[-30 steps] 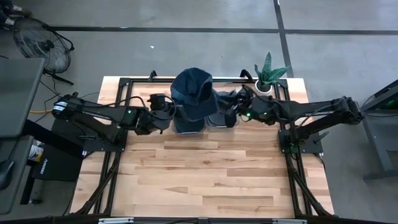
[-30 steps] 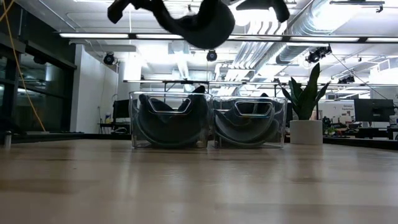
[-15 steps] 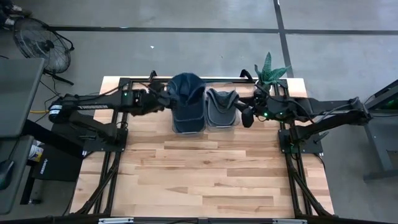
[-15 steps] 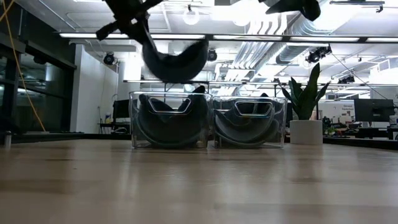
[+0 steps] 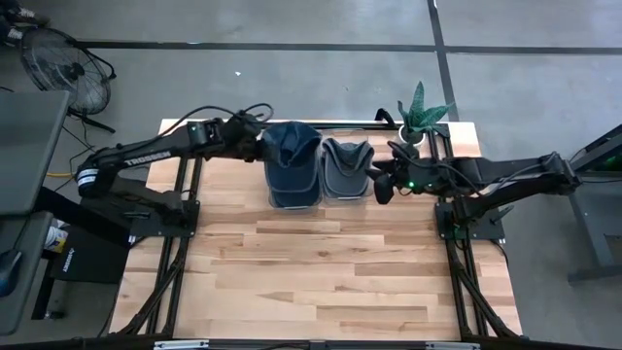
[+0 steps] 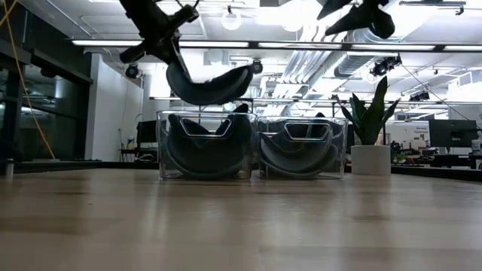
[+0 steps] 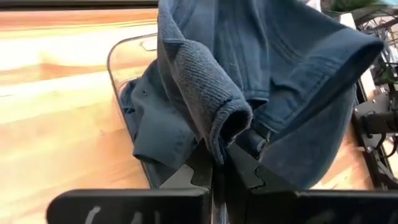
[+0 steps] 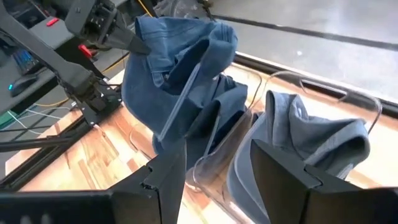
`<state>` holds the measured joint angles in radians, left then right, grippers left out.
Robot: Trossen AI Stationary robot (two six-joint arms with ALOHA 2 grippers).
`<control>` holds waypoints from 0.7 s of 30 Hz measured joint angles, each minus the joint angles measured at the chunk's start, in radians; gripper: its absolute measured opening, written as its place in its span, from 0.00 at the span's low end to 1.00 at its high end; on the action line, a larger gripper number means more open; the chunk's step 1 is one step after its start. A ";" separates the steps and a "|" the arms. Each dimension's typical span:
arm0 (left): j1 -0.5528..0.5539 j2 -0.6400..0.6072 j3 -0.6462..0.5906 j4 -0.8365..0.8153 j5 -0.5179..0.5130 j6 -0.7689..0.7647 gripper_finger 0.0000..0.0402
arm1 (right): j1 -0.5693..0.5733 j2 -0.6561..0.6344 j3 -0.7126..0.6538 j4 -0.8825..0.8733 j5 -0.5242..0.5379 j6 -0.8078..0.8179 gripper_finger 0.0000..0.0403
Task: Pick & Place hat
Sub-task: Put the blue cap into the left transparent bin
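A navy blue hat [image 5: 293, 146] [image 6: 208, 83] hangs in my left gripper [image 5: 260, 146] [image 7: 219, 167], above the left of two clear bins [image 5: 293, 192] [image 6: 205, 147]. This bin holds more blue hats. The right bin [image 5: 345, 175] [image 6: 301, 147] holds grey hats [image 8: 311, 134]. Both bins stand at the table's far edge. My right gripper [image 5: 377, 185] [image 8: 217, 168] is open and raised to the right of the bins, touching nothing. My left gripper pinches a rolled fold of the hat's edge [image 7: 219, 134] between its two fingers. The fingers reach in from the table's left, slanting down. The hat is lifted clear and sags away from the fingers [image 6: 169, 56] just above the left bin's rim.
A potted plant [image 5: 420, 115] [image 6: 370, 135] stands at the table's far right corner, beside the right bin. The wooden tabletop [image 5: 311, 272] spreads bare from the bins to the near edge. Black frame rails run along both sides.
The hat has come down from high over the table and now hangs close above the left bin. My left gripper carried it toward the far left corner and lower. My right gripper drew away from the hat toward the table's right edge.
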<state>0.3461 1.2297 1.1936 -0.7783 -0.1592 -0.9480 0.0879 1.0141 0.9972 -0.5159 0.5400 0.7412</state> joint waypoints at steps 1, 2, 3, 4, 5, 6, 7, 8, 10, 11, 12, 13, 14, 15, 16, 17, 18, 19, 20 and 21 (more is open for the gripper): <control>0.010 0.002 -0.005 0.003 0.014 -0.001 0.02 | 0.000 0.000 -0.007 0.003 0.000 0.009 0.43; 0.018 0.006 -0.011 0.011 0.023 -0.001 0.02 | 0.000 0.000 -0.014 0.006 0.000 0.018 0.43; 0.024 0.013 -0.016 0.020 0.036 -0.004 0.02 | 0.000 0.000 -0.020 0.008 0.000 0.021 0.43; 0.027 0.019 -0.024 0.026 0.048 -0.012 0.02 | 0.000 0.000 -0.025 0.008 -0.001 0.026 0.43; 0.031 0.023 -0.032 0.025 0.060 -0.018 0.02 | 0.000 0.000 -0.030 0.011 -0.001 0.034 0.43; 0.036 0.029 -0.038 0.024 0.072 -0.018 0.02 | 0.000 0.000 -0.032 0.008 0.000 0.042 0.43; 0.035 0.038 -0.044 0.037 0.081 -0.017 0.02 | 0.000 0.000 -0.032 0.007 0.001 0.043 0.43; 0.033 0.047 -0.050 0.055 0.090 -0.018 0.02 | 0.000 0.000 -0.032 0.010 0.002 0.043 0.43; 0.034 0.068 -0.060 0.075 0.102 -0.018 0.02 | 0.000 0.000 -0.032 0.016 0.004 0.042 0.43; 0.034 0.079 -0.060 0.076 0.103 -0.020 0.02 | 0.000 0.000 -0.032 0.016 0.005 0.042 0.43; 0.034 0.089 -0.060 0.081 0.102 -0.024 0.02 | 0.000 0.000 -0.032 0.016 0.004 0.042 0.43; 0.034 0.101 -0.060 0.082 0.103 -0.025 0.02 | 0.000 0.000 -0.032 0.016 0.004 0.043 0.43; 0.034 0.115 -0.060 0.080 0.103 -0.025 0.02 | 0.000 0.000 -0.032 0.016 0.004 0.044 0.43; 0.034 0.130 -0.060 0.078 0.104 -0.025 0.02 | 0.000 0.000 -0.032 0.016 0.003 0.044 0.43; 0.034 0.143 -0.060 0.077 0.106 -0.025 0.02 | 0.000 0.000 -0.032 0.016 0.003 0.044 0.43; 0.034 0.154 -0.060 0.074 0.106 -0.025 0.02 | 0.000 0.000 -0.032 0.016 0.003 0.044 0.43; 0.034 0.163 -0.060 0.073 0.106 -0.025 0.02 | 0.000 0.000 -0.032 0.016 0.002 0.044 0.43; 0.034 0.171 -0.060 0.074 0.106 -0.025 0.02 | 0.000 0.000 -0.032 0.016 0.001 0.045 0.43; 0.034 0.182 -0.060 0.078 0.106 -0.026 0.02 | 0.000 0.000 -0.032 0.016 -0.001 0.046 0.43; 0.034 0.193 -0.059 0.079 0.106 -0.026 0.02 | 0.000 0.000 -0.032 0.016 -0.002 0.049 0.43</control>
<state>0.3798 1.4227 1.1347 -0.6998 -0.0536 -0.9737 0.0879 1.0142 0.9653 -0.4998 0.5375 0.7898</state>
